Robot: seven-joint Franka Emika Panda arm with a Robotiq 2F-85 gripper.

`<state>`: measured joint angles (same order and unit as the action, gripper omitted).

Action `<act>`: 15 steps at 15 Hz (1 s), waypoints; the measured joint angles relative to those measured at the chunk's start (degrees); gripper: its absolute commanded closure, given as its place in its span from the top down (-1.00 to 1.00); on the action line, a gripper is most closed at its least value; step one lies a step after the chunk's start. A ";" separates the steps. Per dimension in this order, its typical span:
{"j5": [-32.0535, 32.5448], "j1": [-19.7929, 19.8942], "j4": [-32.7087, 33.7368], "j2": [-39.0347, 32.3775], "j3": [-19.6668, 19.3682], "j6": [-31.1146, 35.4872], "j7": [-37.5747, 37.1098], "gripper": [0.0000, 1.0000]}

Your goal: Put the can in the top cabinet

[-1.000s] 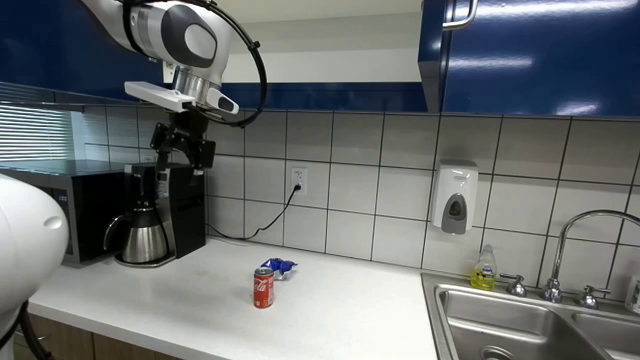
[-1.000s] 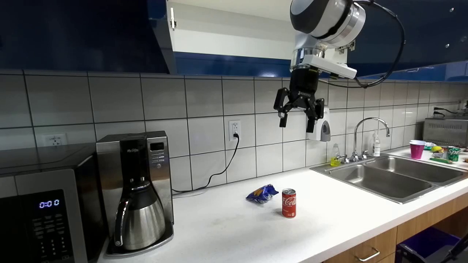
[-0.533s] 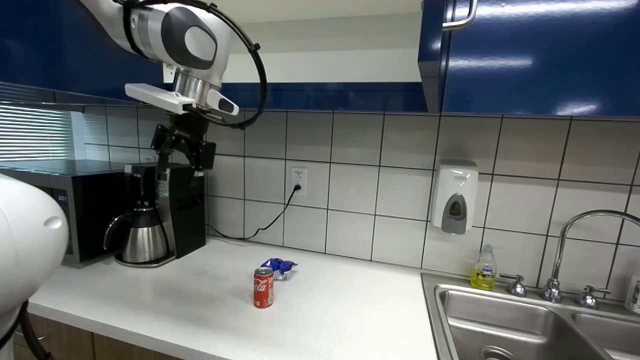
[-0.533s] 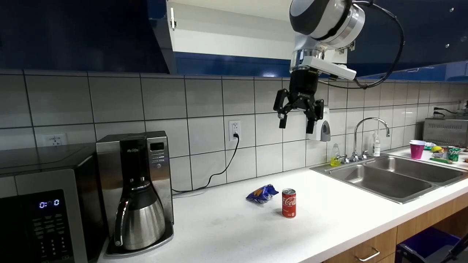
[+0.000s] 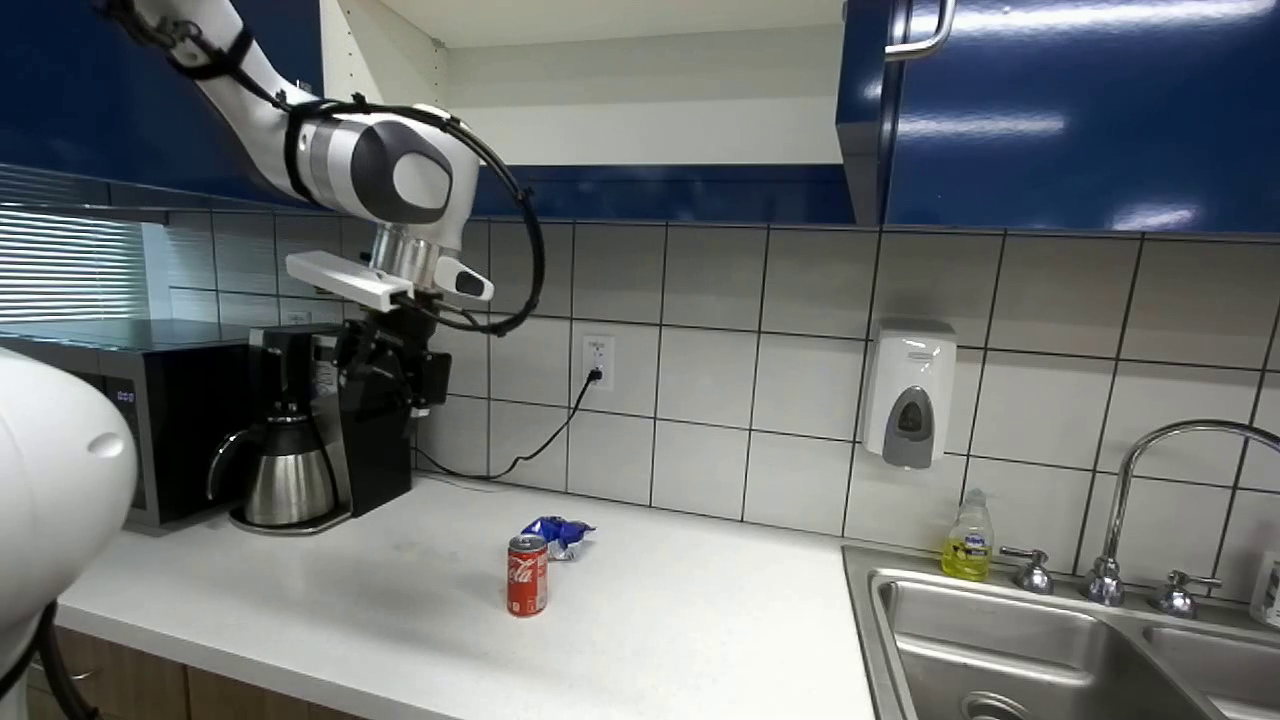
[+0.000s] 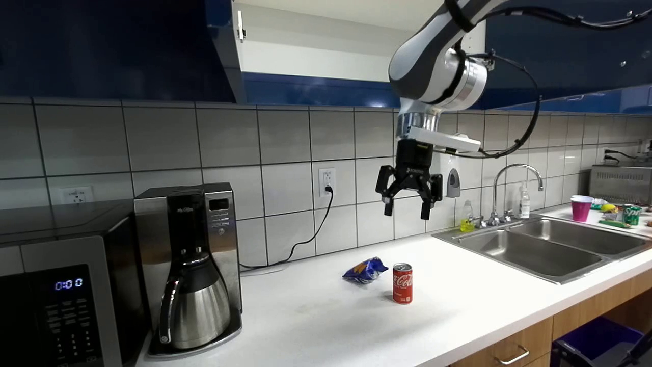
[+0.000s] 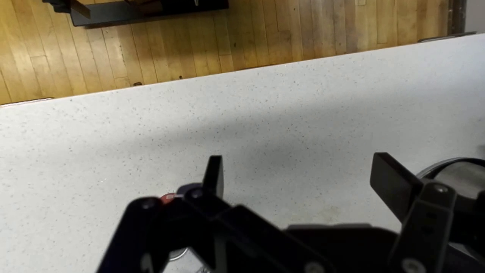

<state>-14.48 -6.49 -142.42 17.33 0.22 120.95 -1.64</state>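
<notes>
Red with a silvery top, the Coca-Cola can [image 6: 402, 285] stands upright on the white bench [image 6: 285, 321], below and apart from the claw [image 6: 407, 211], off toward the sink [image 5: 868, 610]. The claw points down, spread wide. Near the can, also below the claw, lies a crumpled blue packet [image 6: 365, 270]. On the claw's other side stands a coffee maker [image 6: 223, 255] with a steel carafe [image 6: 201, 313]. Higher than the claw, the top cabinet [image 6: 326, 56] gapes, its white interior showing.
</notes>
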 measured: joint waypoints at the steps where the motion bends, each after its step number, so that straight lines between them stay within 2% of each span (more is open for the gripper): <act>1: 0.36 0.08 -0.25 -2.05 0.00 1.91 0.22 1.00; 8: 4.28 2.06 -0.30 -15.56 -0.36 14.91 2.28 1.00; 15: 8.10 4.41 1.87 -26.15 -1.60 25.42 2.45 1.00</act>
<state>-6.38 -2.08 -140.55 -8.82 -1.39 146.36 0.81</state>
